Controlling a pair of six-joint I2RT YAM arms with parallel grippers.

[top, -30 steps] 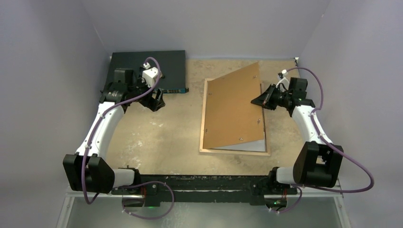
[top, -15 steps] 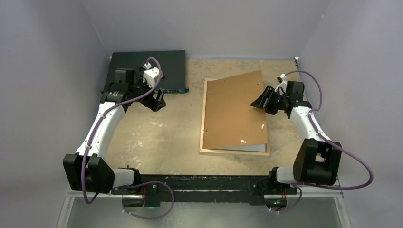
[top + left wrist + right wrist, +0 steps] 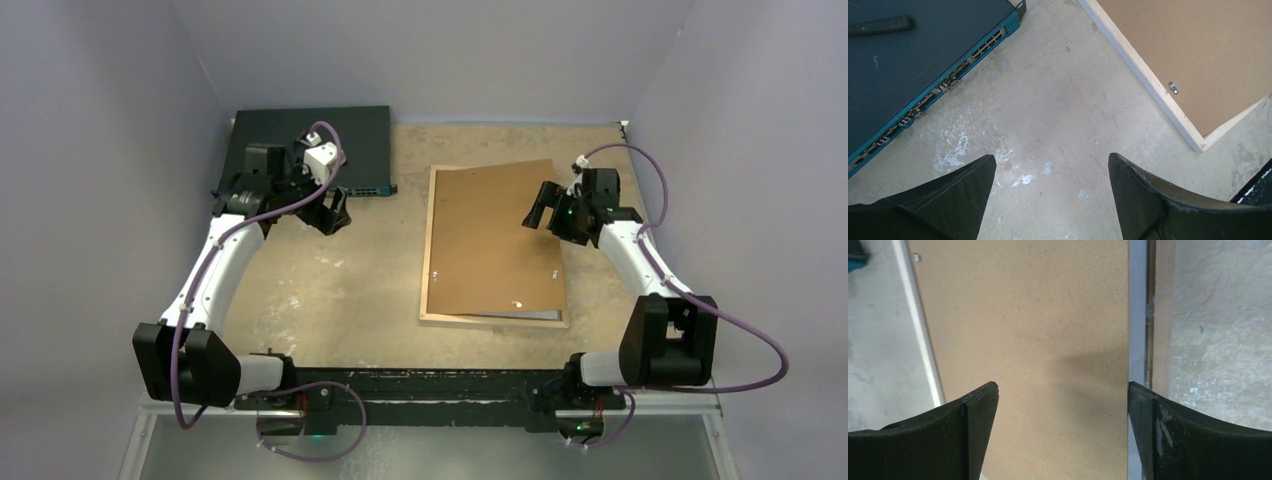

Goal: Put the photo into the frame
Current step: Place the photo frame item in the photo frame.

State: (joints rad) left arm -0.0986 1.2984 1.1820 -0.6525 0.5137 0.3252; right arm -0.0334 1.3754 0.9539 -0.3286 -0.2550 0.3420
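The frame (image 3: 431, 250) lies back-up on the table, its light wood rail (image 3: 1162, 315) showing at the right. The brown backing board (image 3: 495, 240) rests tilted in it, slightly skewed. A thin pale strip (image 3: 520, 315) shows along the board's near edge. The photo is hidden under the board. My right gripper (image 3: 540, 208) hovers open over the board's right edge (image 3: 1062, 387), with nothing between its fingers. Over bare table left of the frame, my left gripper (image 3: 330, 215) is open and empty (image 3: 1050, 157). The frame's corner (image 3: 1198, 142) lies to its right.
A dark teal network switch (image 3: 300, 135) sits at the back left, close behind my left gripper (image 3: 908, 65). Grey walls enclose the table on three sides. The black mounting rail (image 3: 430, 385) runs along the near edge.
The right gripper opened and let go of the backing board, which dropped from a raised tilt to a lower tilt in the frame. The right gripper came down over the board. The left arm stayed still.
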